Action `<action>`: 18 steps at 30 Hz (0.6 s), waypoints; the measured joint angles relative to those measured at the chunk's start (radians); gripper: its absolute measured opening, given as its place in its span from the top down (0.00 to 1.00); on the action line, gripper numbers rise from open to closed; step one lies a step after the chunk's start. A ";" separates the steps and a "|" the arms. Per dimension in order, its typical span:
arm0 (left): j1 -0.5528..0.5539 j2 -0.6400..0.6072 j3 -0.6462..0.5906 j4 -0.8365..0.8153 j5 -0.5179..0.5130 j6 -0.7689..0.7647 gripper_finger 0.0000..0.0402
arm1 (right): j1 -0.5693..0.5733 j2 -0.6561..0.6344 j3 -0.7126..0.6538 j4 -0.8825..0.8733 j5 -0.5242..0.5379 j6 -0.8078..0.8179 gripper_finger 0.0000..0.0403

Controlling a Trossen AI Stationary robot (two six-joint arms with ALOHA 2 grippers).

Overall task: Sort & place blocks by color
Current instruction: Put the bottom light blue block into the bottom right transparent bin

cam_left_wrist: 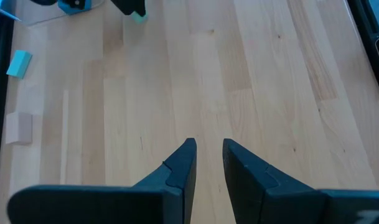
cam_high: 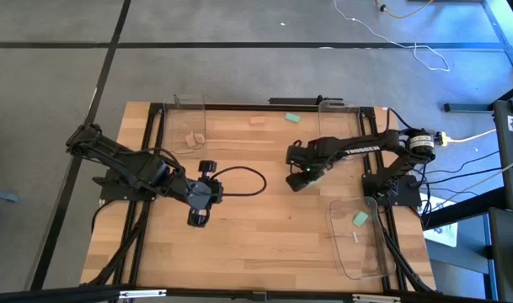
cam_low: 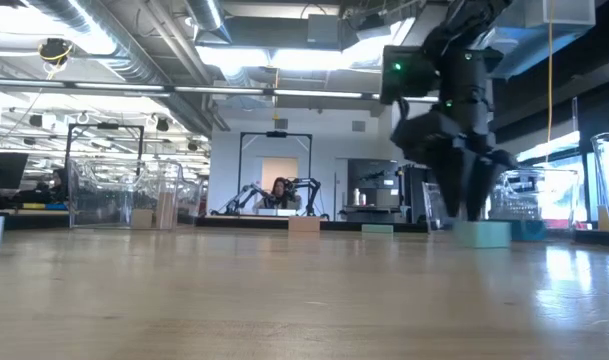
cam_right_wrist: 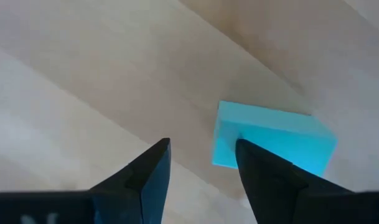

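Hovering right gripper [cam_right_wrist: 198, 168], mint block [cam_right_wrist: 273, 140] beside

Two black jointed arms [cam_high: 138, 172], white lettering, trailing black cables, wedge-shaped fingers [cam_left_wrist: 177, 174].

Light wooden bench [cam_high: 264, 227] with a dark frame, standing on a grey floor [cam_high: 54, 76] crossed by dark seams; white cables [cam_high: 408, 42] trail over the floor beyond it. Behind the bench, an open workshop with exposed ceiling ducts [cam_low: 114, 50], strip lights [cam_low: 284, 60], a white far wall [cam_low: 314, 140], and a seated person [cam_low: 280, 192] in the distance.
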 joint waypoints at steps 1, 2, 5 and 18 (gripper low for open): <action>0.000 0.000 0.000 0.000 0.000 0.000 0.82 | 0.004 0.000 0.000 0.028 0.000 -0.016 0.54; 0.000 0.000 0.000 0.000 0.001 0.000 0.82 | 0.006 0.000 0.000 0.055 -0.003 -0.026 0.54; 0.000 0.000 0.000 0.000 0.001 0.000 0.82 | 0.010 0.001 0.000 0.148 -0.012 -0.058 0.54; 0.000 0.000 0.000 -0.001 0.001 0.000 0.82 | 0.012 0.000 0.000 0.198 -0.053 -0.428 0.54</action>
